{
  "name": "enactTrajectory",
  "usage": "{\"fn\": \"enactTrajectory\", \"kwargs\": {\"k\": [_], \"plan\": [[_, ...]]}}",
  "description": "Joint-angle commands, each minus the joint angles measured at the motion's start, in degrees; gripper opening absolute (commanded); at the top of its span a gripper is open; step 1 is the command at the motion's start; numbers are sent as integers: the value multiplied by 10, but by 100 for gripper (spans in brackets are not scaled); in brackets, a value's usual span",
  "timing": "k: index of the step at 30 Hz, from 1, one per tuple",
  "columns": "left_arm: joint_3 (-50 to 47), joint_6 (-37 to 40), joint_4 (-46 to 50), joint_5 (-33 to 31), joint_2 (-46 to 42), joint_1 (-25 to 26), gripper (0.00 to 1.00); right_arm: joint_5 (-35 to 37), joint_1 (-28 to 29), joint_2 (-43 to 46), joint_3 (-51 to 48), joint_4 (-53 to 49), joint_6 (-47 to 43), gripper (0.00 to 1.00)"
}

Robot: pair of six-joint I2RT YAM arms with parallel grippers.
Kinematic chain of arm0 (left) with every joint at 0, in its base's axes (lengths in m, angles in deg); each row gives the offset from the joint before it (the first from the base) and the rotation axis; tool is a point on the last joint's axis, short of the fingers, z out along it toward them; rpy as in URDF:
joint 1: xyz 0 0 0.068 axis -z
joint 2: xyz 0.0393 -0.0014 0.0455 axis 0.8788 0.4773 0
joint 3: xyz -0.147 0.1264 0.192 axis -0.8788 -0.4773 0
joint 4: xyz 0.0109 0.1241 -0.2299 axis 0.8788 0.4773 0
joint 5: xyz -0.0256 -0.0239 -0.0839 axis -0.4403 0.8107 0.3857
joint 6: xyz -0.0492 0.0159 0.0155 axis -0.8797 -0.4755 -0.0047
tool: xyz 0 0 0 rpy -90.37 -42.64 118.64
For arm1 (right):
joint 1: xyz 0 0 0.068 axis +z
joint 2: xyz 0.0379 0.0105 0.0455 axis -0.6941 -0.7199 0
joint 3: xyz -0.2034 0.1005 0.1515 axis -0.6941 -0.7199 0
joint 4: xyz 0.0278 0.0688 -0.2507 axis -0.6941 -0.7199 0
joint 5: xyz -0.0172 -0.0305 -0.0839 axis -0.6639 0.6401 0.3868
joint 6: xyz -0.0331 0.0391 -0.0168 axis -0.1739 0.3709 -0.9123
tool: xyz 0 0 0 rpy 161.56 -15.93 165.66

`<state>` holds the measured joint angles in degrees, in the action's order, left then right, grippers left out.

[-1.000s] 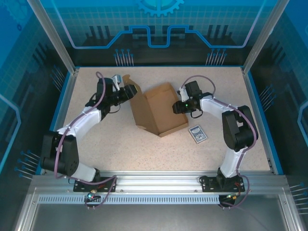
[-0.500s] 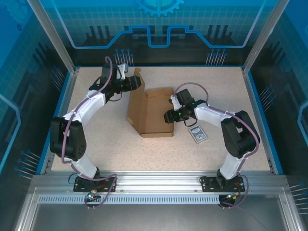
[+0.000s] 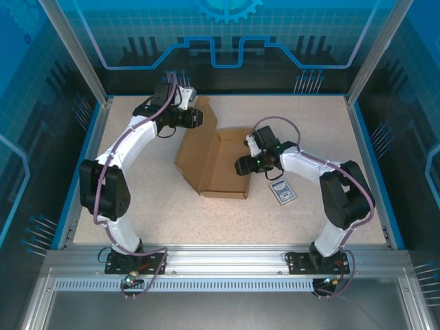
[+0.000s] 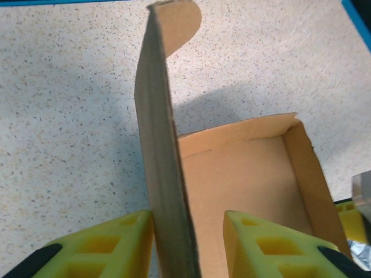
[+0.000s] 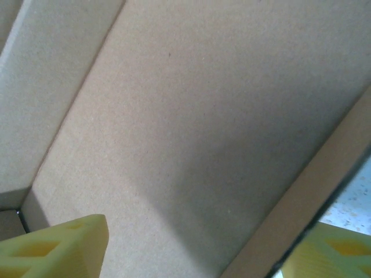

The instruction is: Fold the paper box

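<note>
Paper box (image 3: 216,165) rotated; left wrist reveals fingers (image 4: 261,243) straddling its wall (image 4: 162,162).

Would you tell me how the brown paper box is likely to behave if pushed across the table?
The paper box is probably light and slides easily: thin walls, nothing inside. Its flap, standing upright between the left tool's pads, looks stiff yet likely hinges at its crease.

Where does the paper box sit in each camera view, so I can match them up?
Top external: paper box mid-table, between the two arms.
Left wrist: its upright flap rises from bottom centre, open tray to its right.
Right wrist: its brown panel runs across the middle.
Shared landmark: the speckled tabletop.
</note>
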<state>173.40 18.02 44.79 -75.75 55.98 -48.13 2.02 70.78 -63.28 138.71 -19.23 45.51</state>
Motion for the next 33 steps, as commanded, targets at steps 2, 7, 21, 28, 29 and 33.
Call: {"fn": "enactTrajectory", "kwargs": {"k": [2,7,21,28,29,33], "plan": [[41,106,79,-59,18,30,32,2,-11,33,20,-11,-2,83],[88,166,115,-113,31,58,23,-5,-21,52,23,-9,6,89],[166,311,157,-208,40,107,19,19,-41,112,38,-46,-3,93],[179,380,162,-214,55,123,19,26,-58,128,28,-56,-57,92],[182,386,161,-213,58,123,19,28,-57,128,26,-56,-69,92],[195,391,163,-211,63,124,19,44,-58,115,27,-53,-126,90]]}}
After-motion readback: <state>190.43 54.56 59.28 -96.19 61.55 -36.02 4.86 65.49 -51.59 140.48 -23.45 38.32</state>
